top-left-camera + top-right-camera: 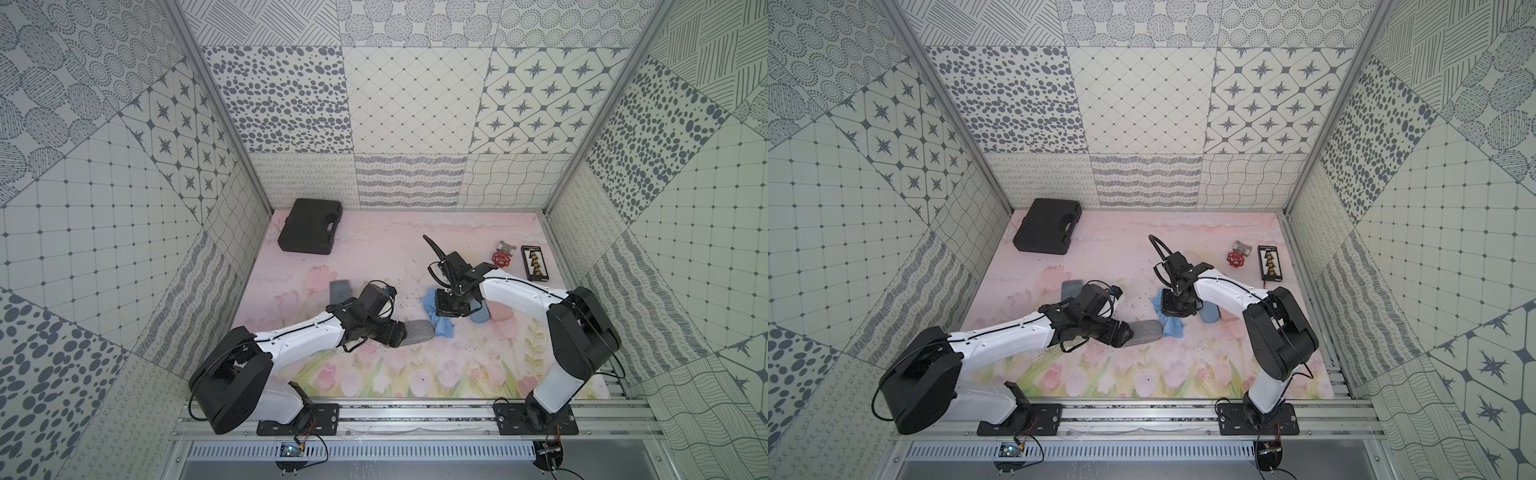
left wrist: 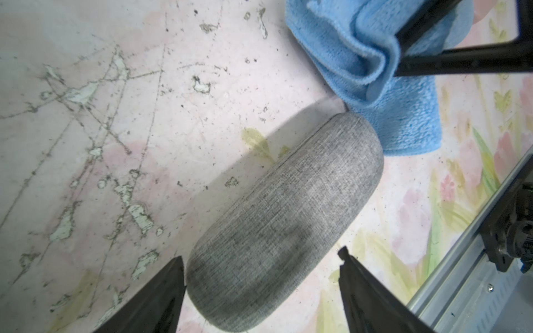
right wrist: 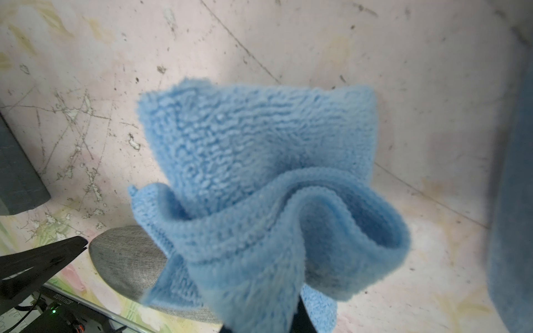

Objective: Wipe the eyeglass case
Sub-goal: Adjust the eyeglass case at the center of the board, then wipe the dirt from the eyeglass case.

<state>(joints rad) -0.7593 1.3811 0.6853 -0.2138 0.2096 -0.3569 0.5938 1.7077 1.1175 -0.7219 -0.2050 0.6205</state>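
Observation:
The eyeglass case (image 1: pixel 417 331) (image 1: pixel 1144 331) is a grey fabric oval lying flat on the flowered mat. My left gripper (image 1: pixel 392 332) (image 2: pixel 262 255) stands open across its near end. One finger (image 2: pixel 161 294) is right against the case's (image 2: pixel 288 216) side and the other finger (image 2: pixel 366 288) is clear of it. A blue cloth (image 1: pixel 444 329) (image 3: pixel 259 173) hangs bunched from my right gripper (image 1: pixel 446 309) (image 3: pixel 288 323), which is shut on it just above the case's (image 3: pixel 127 259) far end. The cloth (image 2: pixel 403 115) touches that end and hides the right fingertips.
A black tool case (image 1: pixel 309 226) lies at the back left. A red valve (image 1: pixel 500 259) and a black bit box (image 1: pixel 535 262) sit at the back right. There is a grey block (image 1: pixel 340 291) behind my left wrist, and a blue case (image 1: pixel 480 313) under my right arm.

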